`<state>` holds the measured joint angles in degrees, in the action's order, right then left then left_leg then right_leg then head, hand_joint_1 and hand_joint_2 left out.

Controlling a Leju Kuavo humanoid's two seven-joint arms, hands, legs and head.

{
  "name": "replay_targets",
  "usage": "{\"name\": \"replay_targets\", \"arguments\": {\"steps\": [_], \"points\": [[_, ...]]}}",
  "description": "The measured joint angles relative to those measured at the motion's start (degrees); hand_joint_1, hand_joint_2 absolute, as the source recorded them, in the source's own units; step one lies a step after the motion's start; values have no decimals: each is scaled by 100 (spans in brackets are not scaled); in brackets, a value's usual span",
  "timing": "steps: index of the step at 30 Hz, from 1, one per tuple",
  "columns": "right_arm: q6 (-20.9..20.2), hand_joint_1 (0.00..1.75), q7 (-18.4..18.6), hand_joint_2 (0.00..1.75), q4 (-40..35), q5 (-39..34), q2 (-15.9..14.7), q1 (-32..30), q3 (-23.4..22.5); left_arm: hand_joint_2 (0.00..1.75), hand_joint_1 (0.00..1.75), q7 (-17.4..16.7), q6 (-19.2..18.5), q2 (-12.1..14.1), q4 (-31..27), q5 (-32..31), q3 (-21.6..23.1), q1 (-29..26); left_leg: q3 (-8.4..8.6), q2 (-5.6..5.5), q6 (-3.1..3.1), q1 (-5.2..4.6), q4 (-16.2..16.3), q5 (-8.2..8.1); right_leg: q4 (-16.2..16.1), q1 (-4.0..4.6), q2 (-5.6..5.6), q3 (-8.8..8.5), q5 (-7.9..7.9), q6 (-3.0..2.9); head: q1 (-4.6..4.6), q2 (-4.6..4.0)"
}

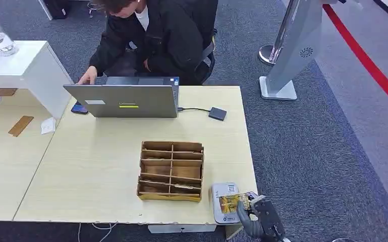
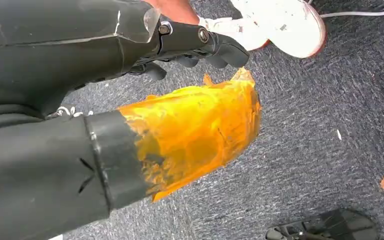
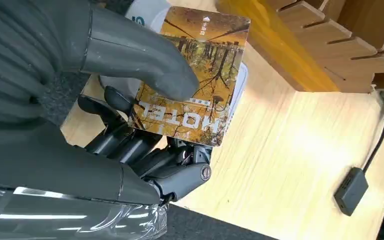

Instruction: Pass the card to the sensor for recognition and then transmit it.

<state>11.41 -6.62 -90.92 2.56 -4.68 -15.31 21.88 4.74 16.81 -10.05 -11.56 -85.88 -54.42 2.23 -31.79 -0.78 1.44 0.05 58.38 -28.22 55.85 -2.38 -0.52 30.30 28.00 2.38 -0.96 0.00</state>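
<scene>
The card [image 3: 199,85] under my grey thumb [image 3: 145,60] has a yellow and brown picture of trees, with white letters. Beside it, the sensor [image 1: 222,204] is white and grey. Next to the sensor, the divided box [image 1: 171,170] is brown. The table [image 1: 106,171] under them is pale yellow wood.

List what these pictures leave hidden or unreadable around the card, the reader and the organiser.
- Sensor: head view, its face partly covered by the card; in the right wrist view the card and thumb hide most of it.
- Card: small print too fine to read; right hand covers one corner.
- Wooden organiser: compartment contents too small and shadowed, head view.
- Left hand: fingers partly behind its cover, left wrist view.
</scene>
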Motion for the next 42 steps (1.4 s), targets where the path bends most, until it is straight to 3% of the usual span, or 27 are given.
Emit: {"name": "replay_targets", "arguments": {"steps": [18,42], "points": [[339,175,658,175,0,1458,46,141,131,0,0,-46,-7,-2,0,17,-2,-5,0,0,0,0,0,0,0,0,0,0,0,0,2,0],[527,175,1139,175,376,2630,205,548,358,0,0,-76,-46,-9,0,-44,-39,-5,0,0,0,0,0,0,0,0,0,-1,0,0,0,0]]}}
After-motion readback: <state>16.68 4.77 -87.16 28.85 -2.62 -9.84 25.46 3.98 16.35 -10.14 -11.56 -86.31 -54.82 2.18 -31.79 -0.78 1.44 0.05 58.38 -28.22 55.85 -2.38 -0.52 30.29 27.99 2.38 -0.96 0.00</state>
